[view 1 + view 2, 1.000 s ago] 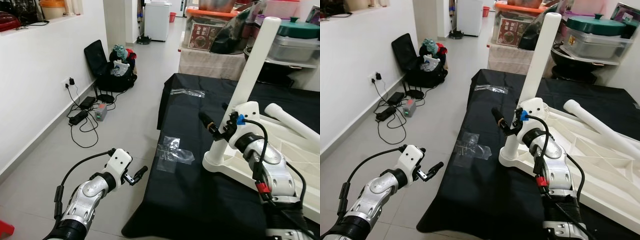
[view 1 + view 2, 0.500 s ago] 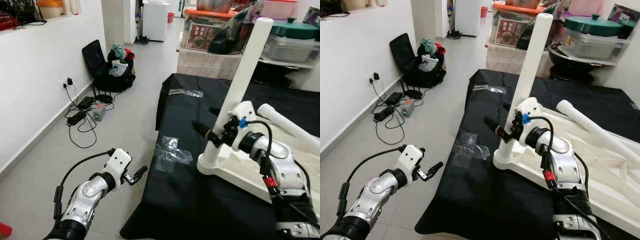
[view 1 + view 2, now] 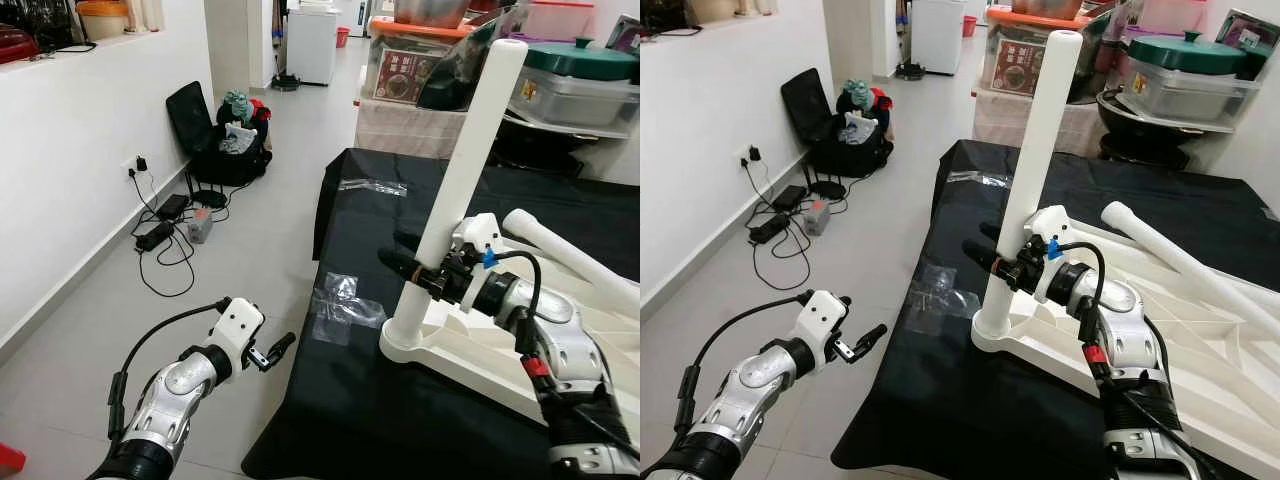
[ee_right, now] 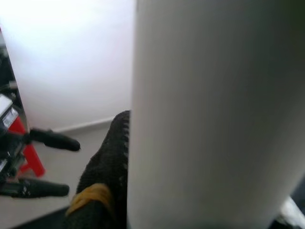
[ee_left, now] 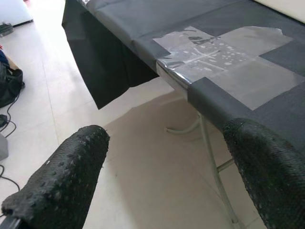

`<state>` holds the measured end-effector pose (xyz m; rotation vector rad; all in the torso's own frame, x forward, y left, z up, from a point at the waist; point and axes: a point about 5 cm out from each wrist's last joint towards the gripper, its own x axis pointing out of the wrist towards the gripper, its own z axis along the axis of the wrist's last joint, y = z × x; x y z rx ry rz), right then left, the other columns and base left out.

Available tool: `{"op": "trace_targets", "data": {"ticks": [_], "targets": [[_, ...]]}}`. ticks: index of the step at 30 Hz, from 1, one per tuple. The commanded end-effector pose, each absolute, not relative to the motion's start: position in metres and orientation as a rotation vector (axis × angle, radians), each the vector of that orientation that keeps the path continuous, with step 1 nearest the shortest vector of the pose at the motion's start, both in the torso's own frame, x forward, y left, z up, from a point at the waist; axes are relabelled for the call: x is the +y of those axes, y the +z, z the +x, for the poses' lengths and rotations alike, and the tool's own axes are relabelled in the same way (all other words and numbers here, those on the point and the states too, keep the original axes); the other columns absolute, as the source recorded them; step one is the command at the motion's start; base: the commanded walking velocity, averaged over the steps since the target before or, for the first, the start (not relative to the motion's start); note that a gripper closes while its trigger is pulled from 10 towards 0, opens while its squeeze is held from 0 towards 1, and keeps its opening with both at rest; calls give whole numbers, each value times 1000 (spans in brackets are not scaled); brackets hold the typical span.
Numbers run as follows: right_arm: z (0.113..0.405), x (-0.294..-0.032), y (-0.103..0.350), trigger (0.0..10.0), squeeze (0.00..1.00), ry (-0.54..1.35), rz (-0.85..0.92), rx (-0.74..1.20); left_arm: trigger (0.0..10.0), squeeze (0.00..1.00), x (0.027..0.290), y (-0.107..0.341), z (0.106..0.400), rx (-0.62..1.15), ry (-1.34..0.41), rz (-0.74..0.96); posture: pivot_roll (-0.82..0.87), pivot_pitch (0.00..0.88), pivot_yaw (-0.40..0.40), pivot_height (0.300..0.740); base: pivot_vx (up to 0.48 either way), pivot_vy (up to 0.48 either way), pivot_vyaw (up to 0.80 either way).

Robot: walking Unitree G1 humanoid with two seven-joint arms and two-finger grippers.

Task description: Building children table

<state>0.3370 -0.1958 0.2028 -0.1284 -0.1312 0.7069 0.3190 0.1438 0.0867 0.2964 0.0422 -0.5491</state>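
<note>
A white children's table [image 3: 470, 352] lies upside down on a black cloth [image 3: 340, 410]. One white leg [image 3: 465, 160] stands upright at its near corner. My right gripper [image 3: 408, 256] is shut on this leg low down, one black finger [image 3: 398, 265] on each side. In the right wrist view the leg [image 4: 214, 114] sits right against one finger [image 4: 107, 167]. A second white leg [image 3: 570, 250] lies slanted across the underside at the right. My left gripper [image 3: 275, 350] hangs open over the floor beside the cloth's edge, with nothing between its fingertips [image 5: 62, 181].
Strips of clear tape are stuck on the cloth. Its left edge [image 5: 157, 67] drops to a tiled floor. A black bag [image 3: 225, 135] and cables [image 3: 165, 225] sit by the left wall. Stacked boxes and pots [image 3: 420, 60] stand behind the table.
My right gripper has come in around the upright leg, and the leg with its table corner has shifted left on the cloth. The left arm has stayed put.
</note>
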Motion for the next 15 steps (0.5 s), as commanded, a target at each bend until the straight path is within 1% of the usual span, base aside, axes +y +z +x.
{"op": "trace_targets", "data": {"ticks": [1, 2, 3, 4, 7, 10, 12, 15], "targets": [[346, -201, 211, 0, 0, 503, -202, -161, 10000, 0, 141, 85, 318, 47, -568, 309, 95, 0, -98, 740, 0, 0, 0], [350, -203, 210, 0, 0, 363, -188, -137, 10000, 0, 141, 85, 318, 47, -568, 308, 95, 0, -98, 740, 0, 0, 0], [352, -205, 209, 0, 0, 279, -176, -120, 10000, 0, 140, 85, 318, 46, -568, 308, 95, 0, -98, 740, 0, 0, 0], [348, -200, 207, 0, 0, 244, -147, -106, 10000, 0, 140, 85, 318, 46, -568, 307, 89, 0, -95, 740, 0, 0, 0], [345, -197, 206, 0, 0, 224, -128, -98, 10000, 0, 140, 85, 318, 46, -569, 307, 89, 0, -95, 740, 0, 0, 0], [323, -171, 206, 0, 0, 172, -66, -129, 10000, 0, 140, 84, 318, 50, -573, 307, 75, 0, -85, 740, 0, 0, 0], [318, -167, 206, 0, 0, 154, -54, -126, 10000, 0, 140, 83, 318, 52, -574, 308, 75, 0, -85, 740, 0, 0, 0], [306, -170, 194, 0, 0, -81, -93, -30, 10000, 0, 138, 83, 318, 52, -574, 309, 70, 0, -86, 740, 0, 0, 0]]}}
